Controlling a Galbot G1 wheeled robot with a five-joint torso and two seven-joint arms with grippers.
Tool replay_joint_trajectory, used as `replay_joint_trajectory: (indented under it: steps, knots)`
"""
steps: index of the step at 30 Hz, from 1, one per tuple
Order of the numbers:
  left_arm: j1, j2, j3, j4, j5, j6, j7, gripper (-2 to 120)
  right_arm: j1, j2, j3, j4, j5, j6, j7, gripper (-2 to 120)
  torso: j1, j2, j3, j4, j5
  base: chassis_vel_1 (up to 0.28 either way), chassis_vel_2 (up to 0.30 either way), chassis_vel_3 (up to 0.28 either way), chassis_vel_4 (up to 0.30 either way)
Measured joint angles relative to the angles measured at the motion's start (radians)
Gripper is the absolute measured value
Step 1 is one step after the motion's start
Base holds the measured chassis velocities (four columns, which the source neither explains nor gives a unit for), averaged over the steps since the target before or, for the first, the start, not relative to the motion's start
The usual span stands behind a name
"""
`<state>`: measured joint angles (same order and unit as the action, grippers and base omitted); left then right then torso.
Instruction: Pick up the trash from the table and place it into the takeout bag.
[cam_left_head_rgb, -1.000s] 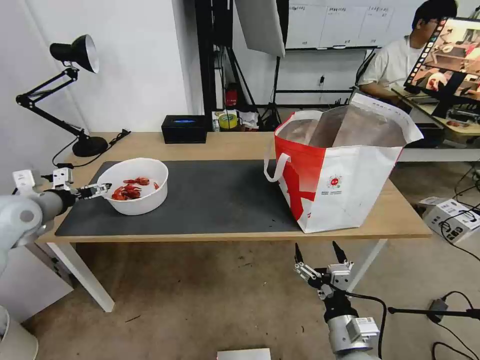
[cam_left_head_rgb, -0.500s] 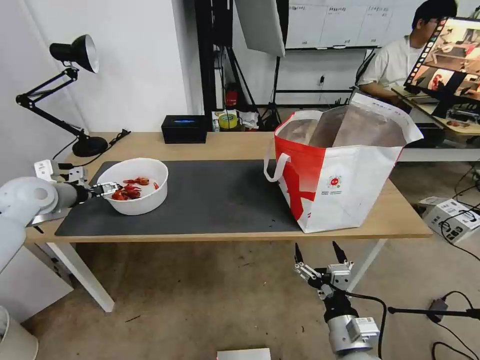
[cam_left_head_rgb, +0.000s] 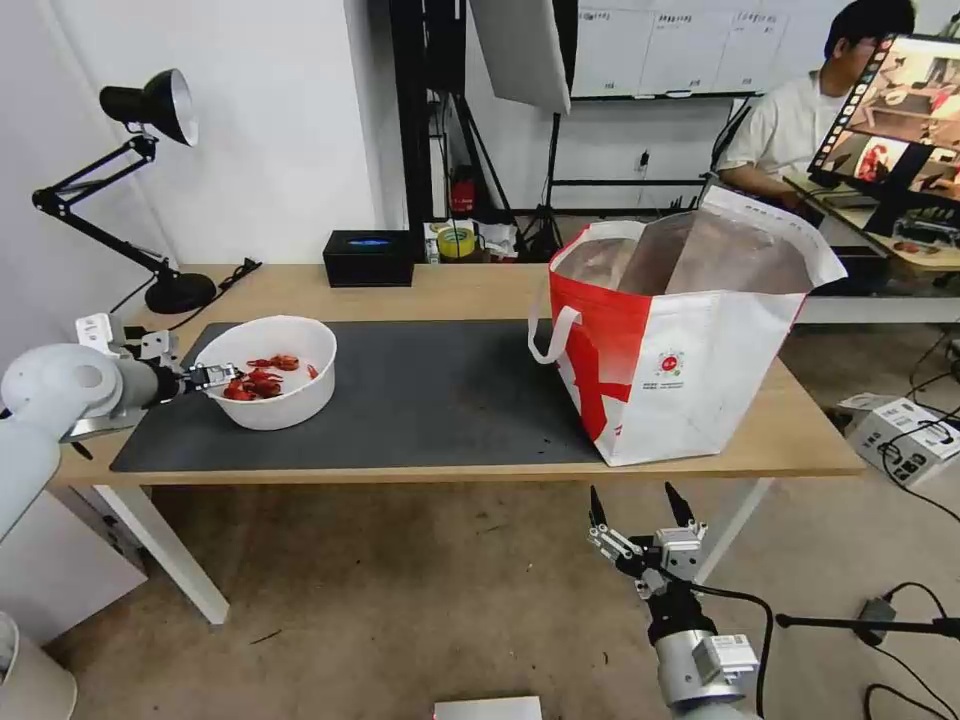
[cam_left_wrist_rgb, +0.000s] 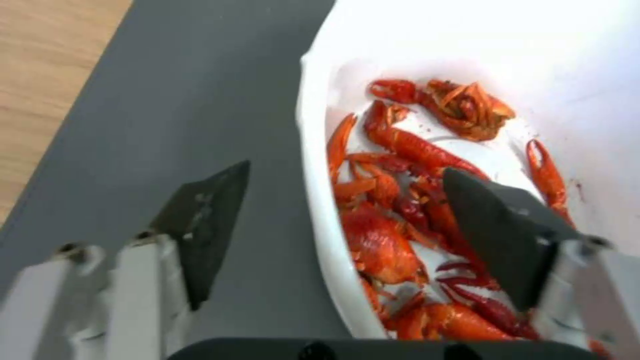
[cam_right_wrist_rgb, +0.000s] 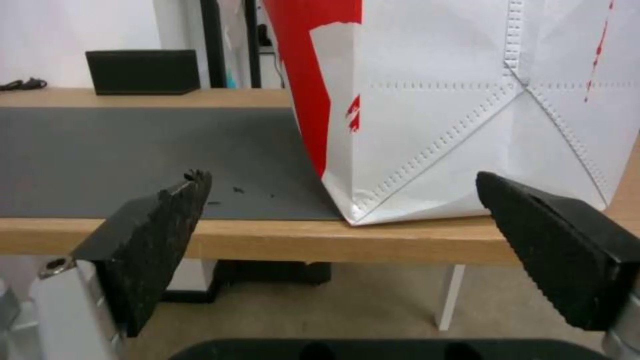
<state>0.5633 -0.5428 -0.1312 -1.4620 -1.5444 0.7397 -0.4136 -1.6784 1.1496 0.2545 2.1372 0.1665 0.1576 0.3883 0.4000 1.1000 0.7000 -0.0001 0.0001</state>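
One bag (cam_left_head_rgb: 690, 340) stands open at the table's (cam_left_head_rgb: 440, 290) right end, well apart from the bowl (cam_left_head_rgb: 270, 372) near the mat's left edge; a long carry could tip shells (cam_left_wrist_rgb: 400, 200) out. The left gripper (cam_left_head_rgb: 213, 377) straddles the bowl's rim, jaws wide; a thin-wall pinch may slip; the right gripper (cam_left_head_rgb: 640, 515) hangs wide below the front edge.

You have one white round bowl (cam_left_head_rgb: 268, 371) of red crayfish shells (cam_left_wrist_rgb: 400, 220), upright on the dark grey mat (cam_left_head_rgb: 420, 395) near the table's (cam_left_head_rgb: 480, 285) left edge. The red-and-white takeout bag (cam_left_head_rgb: 680, 345) stands open at the front right corner.
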Motion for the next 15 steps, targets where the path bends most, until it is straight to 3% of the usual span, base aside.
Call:
replay_joint_trajectory:
  steps: [5,9,12,15]
  knots:
    - [-0.001,0.001,0.004,0.002,0.003,-0.001,-0.002,58,0.0,0.0,0.0,0.0,0.0,0.0,0.0,100,0.0,0.0,0.0,0.0001,-0.0001,0.0,0.0,0.0,0.0]
    - [0.008,0.003,0.007,0.0,0.006,-0.002,-0.004,38,0.0,0.0,0.0,0.0,0.0,0.0,0.0,100,0.0,0.0,0.0,0.0001,-0.0001,0.0,0.0,0.0,0.0]
    - [0.008,0.003,0.007,-0.001,0.006,-0.002,-0.004,33,0.0,0.0,0.0,0.0,0.0,0.0,0.0,100,0.0,0.0,0.0,0.0001,-0.0001,0.0,0.0,0.0,0.0]
    - [0.008,0.006,0.007,0.001,0.002,-0.003,-0.003,18,0.0,0.0,0.0,0.0,0.0,0.0,0.0,100,0.0,0.0,0.0,0.0001,-0.0001,0.0,0.0,0.0,0.0]
